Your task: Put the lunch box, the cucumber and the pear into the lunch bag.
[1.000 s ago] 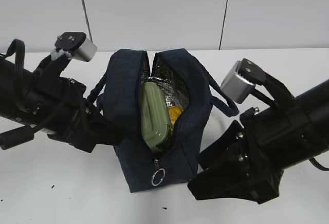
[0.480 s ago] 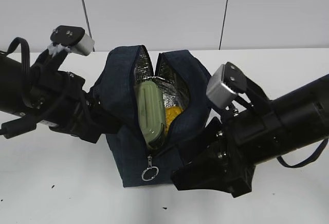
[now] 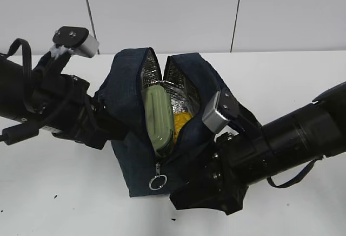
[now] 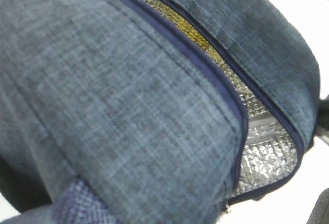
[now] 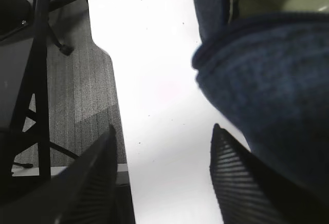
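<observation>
Right gripper (image 5: 162, 178) spread wide, empty, low beside lunch bag's (image 3: 130, 95) right wall on tabletop (image 3: 65, 192). Left gripper's state cannot be told; it presses the bag's left side. Lunch box (image 3: 158, 118) stands on edge inside, long axis vertical, pear (image 3: 181, 120) to the right of it. Cucumber unseen.

No readable text, labels, brands or numbers anywhere.

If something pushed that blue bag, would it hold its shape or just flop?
Probably flop: the lunch bag is soft fabric whose walls already bulge and lean. The lunch box standing inside likely props it up, and adds weight, so it may slide rather than topple.
</observation>
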